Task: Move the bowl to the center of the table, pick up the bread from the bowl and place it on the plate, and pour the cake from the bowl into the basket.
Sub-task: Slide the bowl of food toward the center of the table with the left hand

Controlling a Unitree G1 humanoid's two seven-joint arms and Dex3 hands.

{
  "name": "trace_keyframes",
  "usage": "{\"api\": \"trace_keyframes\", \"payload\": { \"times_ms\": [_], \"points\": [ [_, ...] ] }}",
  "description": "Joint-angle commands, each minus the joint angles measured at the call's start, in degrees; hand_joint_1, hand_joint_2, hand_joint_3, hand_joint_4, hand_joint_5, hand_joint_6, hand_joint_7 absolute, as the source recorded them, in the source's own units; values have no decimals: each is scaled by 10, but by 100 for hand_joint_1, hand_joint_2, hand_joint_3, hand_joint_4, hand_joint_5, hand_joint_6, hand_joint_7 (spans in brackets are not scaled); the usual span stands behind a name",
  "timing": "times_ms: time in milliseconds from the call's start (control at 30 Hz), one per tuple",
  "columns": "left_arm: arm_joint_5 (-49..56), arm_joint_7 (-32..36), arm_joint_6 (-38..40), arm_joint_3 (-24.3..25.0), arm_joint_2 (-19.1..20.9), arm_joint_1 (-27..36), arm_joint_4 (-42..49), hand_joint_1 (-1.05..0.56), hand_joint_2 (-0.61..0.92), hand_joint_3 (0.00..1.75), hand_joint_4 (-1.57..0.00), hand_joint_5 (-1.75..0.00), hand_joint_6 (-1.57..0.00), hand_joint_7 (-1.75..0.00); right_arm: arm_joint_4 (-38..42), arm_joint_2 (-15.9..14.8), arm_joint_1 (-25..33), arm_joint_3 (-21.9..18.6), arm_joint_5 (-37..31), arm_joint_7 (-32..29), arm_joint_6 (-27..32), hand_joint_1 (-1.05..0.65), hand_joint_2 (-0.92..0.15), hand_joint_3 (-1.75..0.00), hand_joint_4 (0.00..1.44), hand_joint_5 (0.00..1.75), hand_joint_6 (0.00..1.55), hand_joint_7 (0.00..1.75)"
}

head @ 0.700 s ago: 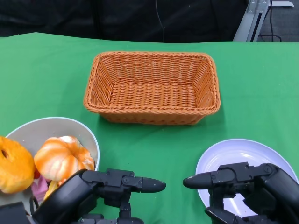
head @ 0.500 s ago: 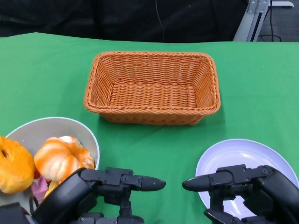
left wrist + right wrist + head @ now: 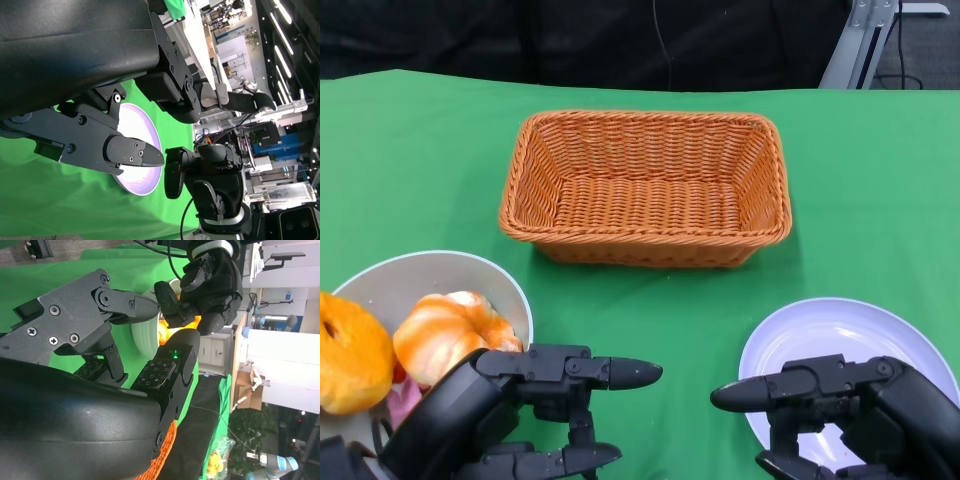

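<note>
The left hand (image 3: pixel 505 415) sits at the bottom left of the head view. Its fingers are spread apart and point toward the middle of the picture. It holds nothing. The right hand (image 3: pixel 860 410) sits at the bottom right. Its fingers are spread too, and it is empty. The two hands point at each other with a gap of green cloth between them.

Right beside the left hand, at the left edge of the picture, is the bowl (image 3: pixel 380 275). It is round and pale, so it has no long side to line up with. In it lie an orange and white striped bread (image 3: pixel 455 335) and a yellow cake (image 3: pixel 350 350) that runs off the left edge. The bowl is just up and to the left of the left hand. The right hand is well apart from it, so I think the left hand should be the one to move the bowl.

The right hand hangs over the near part of the white plate (image 3: pixel 840 325). The brown basket (image 3: pixel 645 185) stands higher in the picture, in the middle of the green table (image 3: pixel 410 150).

The bowl is not in the middle yet, so I think the first step is not done.
</note>
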Motion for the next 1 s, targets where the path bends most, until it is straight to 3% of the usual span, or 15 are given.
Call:
{"api": "trace_keyframes", "payload": {
  "times_ms": [33,533,833,933,1000],
  "points": [
    [-9,2,-17,7,-1,-4,8,-26,92,16,-84,-144,-81,-1,5,-8,-2,-1,-3,3,-1,-20,-64,-67,82,160,89,0],
    [-11,5,-14,6,-3,-2,12,-26,92,15,-84,-145,-83,-1,10,-5,-1,-3,-8,4,0,-19,-60,-74,82,159,89,0],
    [-9,14,-23,11,-15,0,22,-21,92,14,-83,-143,-99,-7,8,8,0,3,-4,-8,4,-18,-59,-81,78,165,106,7],
    [-11,18,-23,12,-20,0,25,-18,92,18,-81,-140,-111,-12,12,17,-2,5,5,-12,9,-16,-55,-90,74,163,119,17],
    [-19,16,-18,11,-22,0,27,-15,91,21,-80,-139,-112,-25,13,20,-3,5,8,-12,11,-17,-49,-101,73,161,98,75]
  ]
}}
